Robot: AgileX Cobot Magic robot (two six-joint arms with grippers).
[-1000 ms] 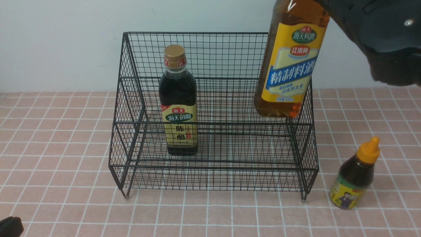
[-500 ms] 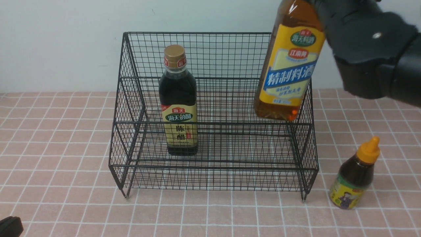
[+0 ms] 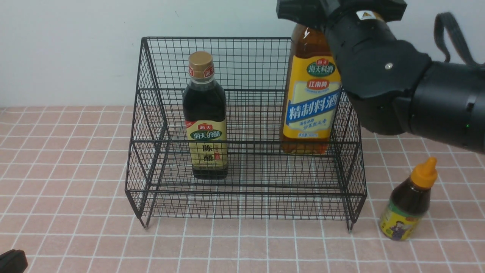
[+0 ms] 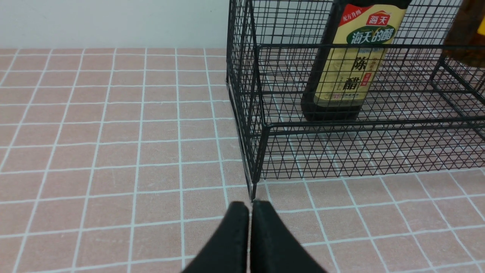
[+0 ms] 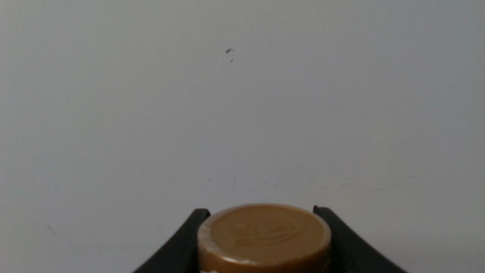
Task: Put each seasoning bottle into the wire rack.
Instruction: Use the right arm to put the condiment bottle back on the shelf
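right wrist view: right gripper [image 5: 260,209] clamped on the cap [image 5: 263,235] of the amber bottle [image 3: 308,106]; front view: below it the bottle is upright inside the wire rack [image 3: 246,142], vinegar bottle [image 3: 206,125] to its left, small bottle [image 3: 411,204] outside. left gripper [image 4: 250,206] closed.

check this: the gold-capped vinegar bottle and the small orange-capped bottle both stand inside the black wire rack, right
Half right: the gold-capped dark vinegar bottle stands inside the black wire-mesh rack. The front view shows the small dark bottle with the orange nozzle cap outside it, on the pink tiled table by its right end.
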